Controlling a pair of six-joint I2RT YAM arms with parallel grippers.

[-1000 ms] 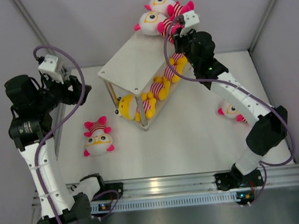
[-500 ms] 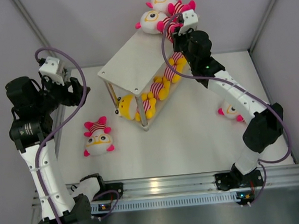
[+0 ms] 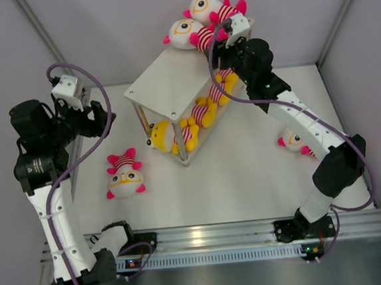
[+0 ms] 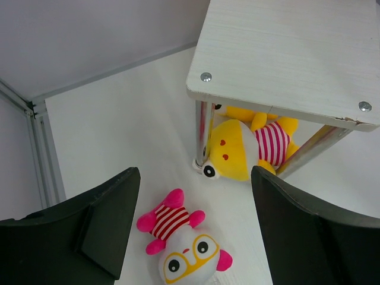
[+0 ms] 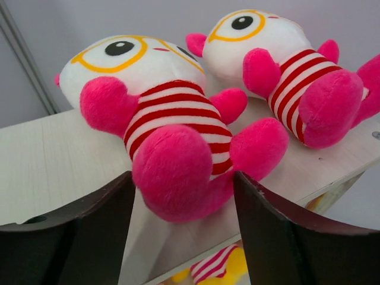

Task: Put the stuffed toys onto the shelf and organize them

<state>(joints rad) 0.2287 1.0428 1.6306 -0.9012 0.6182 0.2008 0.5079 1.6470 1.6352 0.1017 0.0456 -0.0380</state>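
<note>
Right gripper [image 5: 183, 184] is gaping wide, its fingers straddling the pink foot of a white-headed toy [image 5: 160, 113] lying on the shelf [image 5: 47, 172] top board, a second toy [image 5: 279, 47] touching it. I am seeing the left gripper [image 4: 195, 178] spread, hanging empty over a floor toy [image 4: 184, 255] on the table [image 4: 119, 119]; a yellow toy [image 4: 237, 151] is lying on the lower tier

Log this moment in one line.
left jaws open, empty | right jaws open, flanking white-headed toy | toy lies on shelf top
</note>
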